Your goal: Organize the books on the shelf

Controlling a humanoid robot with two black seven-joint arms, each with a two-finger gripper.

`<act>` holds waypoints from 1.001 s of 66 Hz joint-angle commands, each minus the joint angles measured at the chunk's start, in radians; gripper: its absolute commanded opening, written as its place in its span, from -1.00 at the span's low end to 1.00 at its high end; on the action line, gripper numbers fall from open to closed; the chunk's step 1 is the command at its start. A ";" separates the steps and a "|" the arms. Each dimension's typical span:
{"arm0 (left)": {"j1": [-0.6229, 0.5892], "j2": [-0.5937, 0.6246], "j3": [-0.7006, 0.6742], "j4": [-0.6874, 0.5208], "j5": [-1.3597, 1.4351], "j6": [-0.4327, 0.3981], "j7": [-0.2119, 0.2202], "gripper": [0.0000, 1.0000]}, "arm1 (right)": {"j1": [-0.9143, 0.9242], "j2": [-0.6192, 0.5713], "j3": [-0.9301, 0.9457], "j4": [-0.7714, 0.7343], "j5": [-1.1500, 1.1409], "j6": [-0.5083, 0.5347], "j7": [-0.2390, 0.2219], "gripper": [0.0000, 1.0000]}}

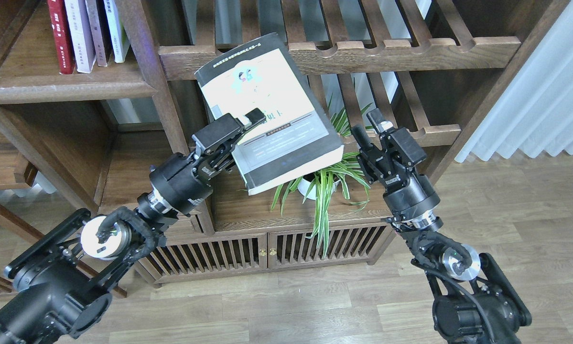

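The shelf (pixel 61 86) with standing books sits far off at ten o'clock. The thick book (pixel 272 110) hangs tilted in the air, long side running eleven to five. The left claw (pixel 248 125) pinches it. The right claw (pixel 370 125) waits open, holding nothing.

Landmark: potted plant (pixel 322 184), standing on the cabinet top (pixel 248 210). Held book (pixel 272 112): above and left of the plant, tilted, in the left end effector (pixel 248 122), which grips its left edge; right end effector (pixel 370 125) just right of the plant, apart from the book. Shelf (pixel 66 86): well up-left of the plant, carrying four upright books (pixel 88 33); slatted rack (pixel 401 48) above and behind the plant.
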 commanded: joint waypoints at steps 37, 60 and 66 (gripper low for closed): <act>-0.342 -0.093 -0.011 -0.002 0.012 0.000 -0.011 -0.88 | -0.004 0.000 -0.076 -0.106 -0.146 0.000 0.000 0.28; -0.412 0.064 -0.155 -0.002 0.031 0.000 0.002 -0.88 | 0.003 0.000 -0.081 -0.114 -0.146 0.000 0.000 0.28; -0.417 0.113 -0.183 -0.002 0.031 0.000 0.017 -0.87 | 0.008 0.000 -0.088 -0.115 -0.146 0.000 0.000 0.28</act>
